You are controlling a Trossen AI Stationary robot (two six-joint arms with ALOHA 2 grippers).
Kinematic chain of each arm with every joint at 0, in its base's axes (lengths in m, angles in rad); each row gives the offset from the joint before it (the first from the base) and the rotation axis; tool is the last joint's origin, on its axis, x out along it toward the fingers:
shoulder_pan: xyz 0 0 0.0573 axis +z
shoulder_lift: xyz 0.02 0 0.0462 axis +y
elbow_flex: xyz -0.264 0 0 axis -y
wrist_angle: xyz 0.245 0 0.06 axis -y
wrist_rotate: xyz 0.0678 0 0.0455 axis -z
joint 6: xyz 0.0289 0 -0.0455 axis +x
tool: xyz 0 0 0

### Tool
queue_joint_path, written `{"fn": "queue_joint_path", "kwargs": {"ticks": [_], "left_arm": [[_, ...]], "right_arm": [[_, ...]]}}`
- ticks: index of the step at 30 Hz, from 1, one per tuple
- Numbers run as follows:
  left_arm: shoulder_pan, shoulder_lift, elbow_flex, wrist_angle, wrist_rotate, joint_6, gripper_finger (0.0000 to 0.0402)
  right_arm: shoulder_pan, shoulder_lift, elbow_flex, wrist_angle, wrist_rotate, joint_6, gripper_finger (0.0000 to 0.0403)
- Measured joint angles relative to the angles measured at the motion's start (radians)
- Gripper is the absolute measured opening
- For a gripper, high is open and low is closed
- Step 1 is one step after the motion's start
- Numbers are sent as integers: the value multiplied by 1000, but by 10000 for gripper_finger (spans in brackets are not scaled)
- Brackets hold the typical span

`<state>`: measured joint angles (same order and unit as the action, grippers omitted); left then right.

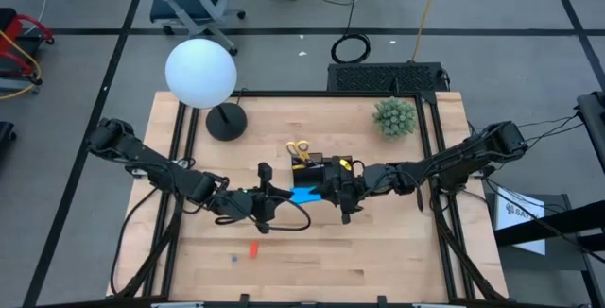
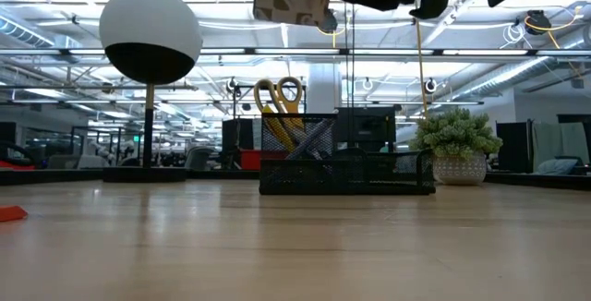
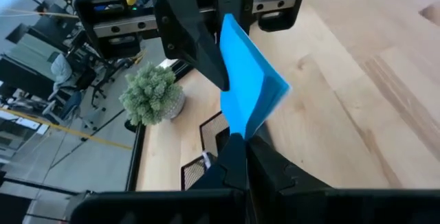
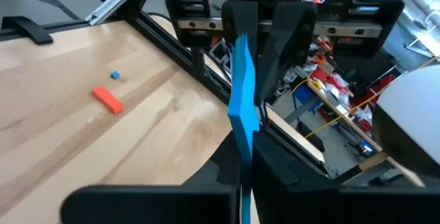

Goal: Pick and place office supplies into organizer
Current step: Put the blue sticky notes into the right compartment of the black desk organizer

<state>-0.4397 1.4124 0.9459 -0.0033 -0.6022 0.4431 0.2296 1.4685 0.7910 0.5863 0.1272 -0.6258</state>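
The blue square pad (image 1: 304, 195) hangs in the air over the middle of the table, standing on edge between my two grippers. My left gripper (image 1: 274, 197) comes from the table's left and is shut on it. My right gripper (image 1: 331, 193) comes from the right and is shut on it too. The black organizer (image 1: 319, 163) stands just beyond them toward the far edge, with yellow-handled scissors (image 1: 299, 148) upright in its back compartment. A red eraser-like piece (image 1: 253, 248) and a tiny blue bit (image 1: 233, 258) lie on the wood nearer the near edge. My left gripper (image 3: 240, 141) pinches the pad's left-hand corner (image 3: 242, 124) between its two fingers, reaching level from the table's left. The pad is lifted clear of the table and stands on edge. My right gripper (image 4: 244, 159) pinches the pad's opposite, right-hand edge (image 4: 244, 138) between its two fingers, level from the table's right. The pad (image 4: 242, 86) runs straight from its fingers to the left gripper's fingers (image 4: 237, 21), clear of the wood.
A lamp with a white globe (image 1: 200, 72) and round black base (image 1: 225, 122) stands at the far left. A green spiky plant (image 1: 394, 116) sits at the far right. Bare wood lies between the grippers and the near edge, around the red piece.
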Motion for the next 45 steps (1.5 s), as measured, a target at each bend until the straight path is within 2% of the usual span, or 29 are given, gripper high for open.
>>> {"fn": "queue_joint_path", "kwargs": {"ticks": [6, 9, 15, 19, 22, 29, 34, 40, 45], "left_arm": [[1, 0, 0, -22, -39, -18, 3], [0, 0, 0, -22, -102, -34, 17], [-2, -1, 2, -18, -149, -29, 49], [-1, -1, 2, -27, -230, -8, 60], [-2, -2, 2, -30, -300, 21, 59], [1, -32, 2, -28, -330, 42, 47], [-1, -105, 2, -42, -369, 52, 36], [3, -222, -4, -188, -369, -13, 31], [5, -322, -35, -287, -369, -117, 31]], "right_arm": [[-15, 1, 0, -10, 7, 34, 6], [-14, 1, 1, -20, 58, 31, 5], [-15, -16, -1, -118, 139, 71, 3], [-15, -52, 0, -176, 210, 124, 3], [-19, -72, -1, -211, 219, 177, 2], [-62, -165, 0, -305, 215, 435, 2], [-92, -204, 0, -378, 211, 616, 2], [-120, -203, 0, -473, 209, 818, 2], [-132, -203, 0, -533, 202, 914, 2]]}}
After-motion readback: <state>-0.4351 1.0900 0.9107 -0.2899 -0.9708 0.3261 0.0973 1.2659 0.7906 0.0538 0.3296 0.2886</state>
